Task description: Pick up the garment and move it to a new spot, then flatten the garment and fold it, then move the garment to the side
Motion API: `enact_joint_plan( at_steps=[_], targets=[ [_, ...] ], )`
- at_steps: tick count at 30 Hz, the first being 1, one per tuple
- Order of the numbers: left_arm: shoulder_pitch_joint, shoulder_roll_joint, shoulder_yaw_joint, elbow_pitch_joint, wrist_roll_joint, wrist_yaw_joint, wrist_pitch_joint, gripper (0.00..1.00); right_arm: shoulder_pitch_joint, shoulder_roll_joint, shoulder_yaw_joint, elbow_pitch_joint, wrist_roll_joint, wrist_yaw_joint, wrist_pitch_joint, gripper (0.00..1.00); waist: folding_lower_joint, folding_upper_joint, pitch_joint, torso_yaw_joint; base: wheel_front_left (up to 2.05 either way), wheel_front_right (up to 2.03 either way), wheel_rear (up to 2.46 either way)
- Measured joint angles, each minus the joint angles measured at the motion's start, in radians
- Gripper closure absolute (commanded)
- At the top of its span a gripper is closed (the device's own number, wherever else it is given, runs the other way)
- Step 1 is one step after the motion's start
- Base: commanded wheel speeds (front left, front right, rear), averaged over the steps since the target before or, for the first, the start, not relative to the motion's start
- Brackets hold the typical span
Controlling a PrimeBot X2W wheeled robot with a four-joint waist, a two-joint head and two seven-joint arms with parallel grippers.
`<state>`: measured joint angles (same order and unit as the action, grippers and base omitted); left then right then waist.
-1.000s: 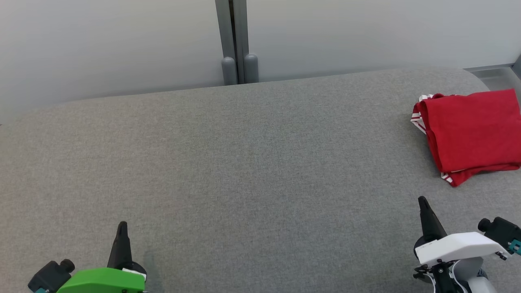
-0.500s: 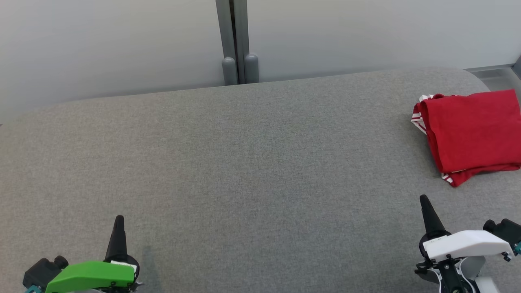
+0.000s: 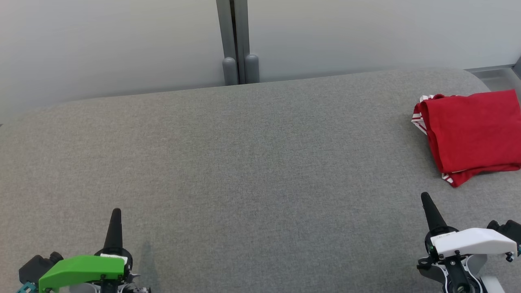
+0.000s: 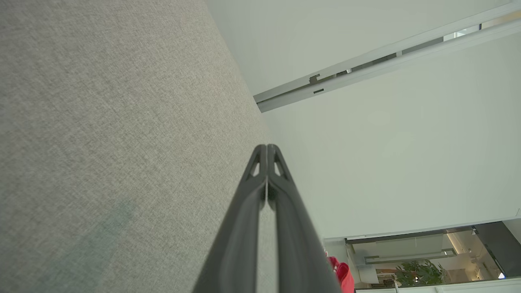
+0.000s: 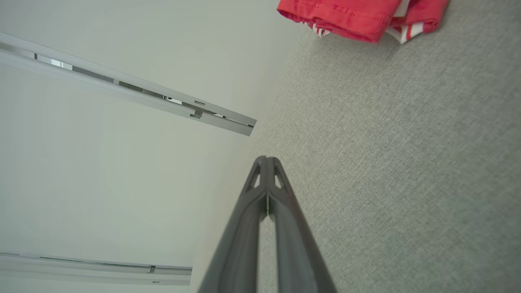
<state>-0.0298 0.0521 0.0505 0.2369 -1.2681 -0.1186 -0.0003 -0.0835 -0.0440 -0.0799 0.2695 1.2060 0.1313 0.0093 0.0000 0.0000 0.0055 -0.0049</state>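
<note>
A folded red garment [image 3: 472,132] with white-striped trim lies at the far right of the grey fabric surface [image 3: 252,162]; its edge also shows at the top of the right wrist view, as the red garment [image 5: 350,14], and as a small red patch [image 4: 340,272] low in the left wrist view. My left gripper [image 3: 116,213] is at the lower left, shut and empty, fingertips [image 4: 266,148] pressed together. My right gripper [image 3: 424,197] is at the lower right, a short way in front of the garment, shut with nothing in it; its tips [image 5: 266,159] meet.
A pale wall runs behind the surface, with a grey vertical post [image 3: 237,40] at its middle. The surface's right end curves off near the garment, with a strip of floor [image 3: 494,75] beyond.
Both grippers have moved slightly away from the bottom edge of the head view, the left one shifting slightly left. The garment has not moved.
</note>
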Motion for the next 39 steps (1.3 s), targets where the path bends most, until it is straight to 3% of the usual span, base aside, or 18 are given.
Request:
enact_joint_plan(
  at_steps=[39],
  targets=[
    [-0.054,0.0,0.044,0.006,-0.276,-0.006,0.087,1.0,-0.015,-0.002,-0.027,-0.018,0.318,0.0,0.083,1.0,0.0,0.0,-0.002,0.004,0.0,0.0,0.0]
  ],
)
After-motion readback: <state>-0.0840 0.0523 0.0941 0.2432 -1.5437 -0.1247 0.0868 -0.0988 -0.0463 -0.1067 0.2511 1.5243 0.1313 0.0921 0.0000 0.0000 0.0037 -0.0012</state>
